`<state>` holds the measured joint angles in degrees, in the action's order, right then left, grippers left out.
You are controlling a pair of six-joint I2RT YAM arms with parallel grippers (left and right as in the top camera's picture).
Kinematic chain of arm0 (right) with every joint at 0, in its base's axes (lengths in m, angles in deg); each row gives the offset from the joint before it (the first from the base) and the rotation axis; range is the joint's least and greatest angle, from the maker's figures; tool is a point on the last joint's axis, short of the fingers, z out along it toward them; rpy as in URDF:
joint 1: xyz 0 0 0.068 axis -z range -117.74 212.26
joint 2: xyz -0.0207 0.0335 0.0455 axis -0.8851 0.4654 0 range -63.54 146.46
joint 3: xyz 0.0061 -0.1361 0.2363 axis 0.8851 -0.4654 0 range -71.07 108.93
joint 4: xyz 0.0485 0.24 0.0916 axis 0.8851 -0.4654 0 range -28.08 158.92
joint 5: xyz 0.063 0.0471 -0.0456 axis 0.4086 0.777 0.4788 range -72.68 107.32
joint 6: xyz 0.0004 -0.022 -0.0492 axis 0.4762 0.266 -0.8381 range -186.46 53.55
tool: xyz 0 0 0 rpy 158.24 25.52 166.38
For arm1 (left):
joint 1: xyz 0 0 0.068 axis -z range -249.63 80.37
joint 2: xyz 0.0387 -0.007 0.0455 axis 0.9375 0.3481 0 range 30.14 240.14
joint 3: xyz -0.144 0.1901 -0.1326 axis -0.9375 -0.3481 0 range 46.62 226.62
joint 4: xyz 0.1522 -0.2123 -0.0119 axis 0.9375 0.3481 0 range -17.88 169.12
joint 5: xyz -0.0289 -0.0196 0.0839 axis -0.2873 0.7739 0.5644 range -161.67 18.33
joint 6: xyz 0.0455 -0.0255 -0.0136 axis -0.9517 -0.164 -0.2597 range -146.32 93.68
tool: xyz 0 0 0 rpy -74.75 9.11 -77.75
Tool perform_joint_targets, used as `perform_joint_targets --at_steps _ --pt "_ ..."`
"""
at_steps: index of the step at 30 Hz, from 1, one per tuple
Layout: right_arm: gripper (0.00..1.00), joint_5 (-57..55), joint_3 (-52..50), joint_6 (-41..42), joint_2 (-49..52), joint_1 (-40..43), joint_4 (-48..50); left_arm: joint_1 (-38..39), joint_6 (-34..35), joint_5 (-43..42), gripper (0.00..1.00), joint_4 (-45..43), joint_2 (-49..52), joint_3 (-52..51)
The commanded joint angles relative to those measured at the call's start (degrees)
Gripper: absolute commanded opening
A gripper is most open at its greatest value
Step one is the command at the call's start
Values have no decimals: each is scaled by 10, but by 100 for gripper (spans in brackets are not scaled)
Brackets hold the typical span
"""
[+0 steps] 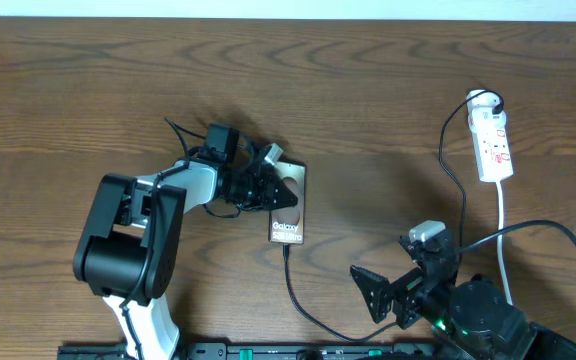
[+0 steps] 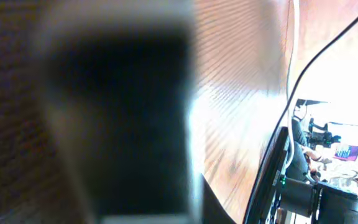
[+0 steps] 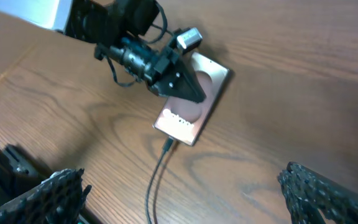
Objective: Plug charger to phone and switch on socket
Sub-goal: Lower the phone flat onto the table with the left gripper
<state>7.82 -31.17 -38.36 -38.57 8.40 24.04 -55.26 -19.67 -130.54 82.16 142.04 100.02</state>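
The phone (image 1: 290, 205) lay flat near the centre of the bench (image 1: 68, 80), screen up, its long sides running from the far edge to the near edge. The left gripper (image 1: 273, 188) sat over the far-left part of the phone. In the right wrist view its fingers (image 3: 182, 84) read as 1 dark wedge resting on the screen. The left wrist view showed only a blurred dark block. This gripper was closed.

The charger (image 3: 153, 185) ran from the near edge of the bench up to the phone's near short edge, where its plug tip met the phone. The seating depth could not be told.

The socket (image 1: 494, 145) lay near the far right corner, well apart from the phone. Its white lead (image 1: 501, 215) ran toward the near edge. Its switch position was too small to read.

The right gripper (image 1: 376, 293) hung near the near edge, right of the charger. Its 2 fingers (image 3: 55, 193) were spread wide and held nothing.
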Motion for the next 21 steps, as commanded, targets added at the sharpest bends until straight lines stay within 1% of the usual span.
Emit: perform_joint_targets --at_steps 1,3,4,5,12,21 --pt "99 -5 8 6 -3 -3 -12 1 -19 30 14 -3 14 5" --pt "99 -5 8 6 -3 -3 -17 1 -19 39 17 -3 14 5" --pt "99 -5 8 6 -3 -3 -19 1 -19 47 17 -1 14 5" --pt "99 -5 8 6 -3 -3 -20 1 -18 54 22 0 14 5" --pt "99 -5 8 6 -2 -3 -25 1 -17 61 24 -1 14 5" --pt "99 -5 8 6 -2 -3 -49 1 -14 87 29 -1 14 5"
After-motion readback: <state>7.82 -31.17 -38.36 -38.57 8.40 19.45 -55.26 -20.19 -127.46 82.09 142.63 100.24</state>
